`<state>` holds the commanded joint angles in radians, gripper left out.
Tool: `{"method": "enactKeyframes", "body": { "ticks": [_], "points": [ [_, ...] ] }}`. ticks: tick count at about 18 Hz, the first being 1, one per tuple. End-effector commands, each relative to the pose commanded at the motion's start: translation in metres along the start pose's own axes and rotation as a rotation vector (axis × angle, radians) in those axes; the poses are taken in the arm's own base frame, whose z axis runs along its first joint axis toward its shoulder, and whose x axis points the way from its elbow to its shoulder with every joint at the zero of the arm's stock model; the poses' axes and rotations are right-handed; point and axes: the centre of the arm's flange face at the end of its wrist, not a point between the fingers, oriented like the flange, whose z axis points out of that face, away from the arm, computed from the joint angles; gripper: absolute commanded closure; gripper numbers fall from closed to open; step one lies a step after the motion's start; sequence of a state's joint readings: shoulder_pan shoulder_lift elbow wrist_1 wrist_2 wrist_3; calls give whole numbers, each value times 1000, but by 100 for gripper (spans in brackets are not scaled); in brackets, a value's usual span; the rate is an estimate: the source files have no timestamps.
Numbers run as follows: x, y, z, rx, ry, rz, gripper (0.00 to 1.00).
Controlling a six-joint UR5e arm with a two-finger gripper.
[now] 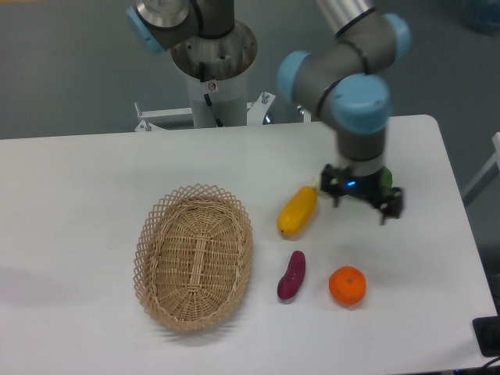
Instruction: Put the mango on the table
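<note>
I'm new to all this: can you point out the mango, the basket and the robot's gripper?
mango (298,212), fixed camera, middle of the fruit.
basket (150,234), fixed camera, left woven rim.
gripper (359,205), fixed camera, between its fingertips.

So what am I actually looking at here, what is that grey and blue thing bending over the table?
That is a robot arm, jointed like a human arm and bolted behind the table. The single picture comes from a fixed camera looking down from the front. At the arm's end is its tool, a two-finger grabber; it is open and not holding anything. On the white table lie an empty wicker basket, a yellow mango just left of the tool, a purple sweet potato and an orange.
</note>
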<state>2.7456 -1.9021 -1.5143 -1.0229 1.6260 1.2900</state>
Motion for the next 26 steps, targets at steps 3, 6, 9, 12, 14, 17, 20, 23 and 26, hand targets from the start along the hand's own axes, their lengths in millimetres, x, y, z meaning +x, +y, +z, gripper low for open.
{"method": "enactKeyframes", "body": {
  "ticks": [3,6,9,12,14,17,20,23,26],
  "points": [
    [-26,36,-14,-17,35,31,0],
    [-36,65,-22,-31,70,72,0],
    [-37,79,-24,-36,89,113,0],
    [-40,94,-30,-29,96,172,0],
    [-43,108,-32,-8,108,204,0],
    [-44,115,-35,0,110,220,0],
    [-44,118,-43,16,96,225,0],
    [-45,121,-43,25,94,218,0],
    [-46,121,-43,26,94,218,0]
  ]
}}
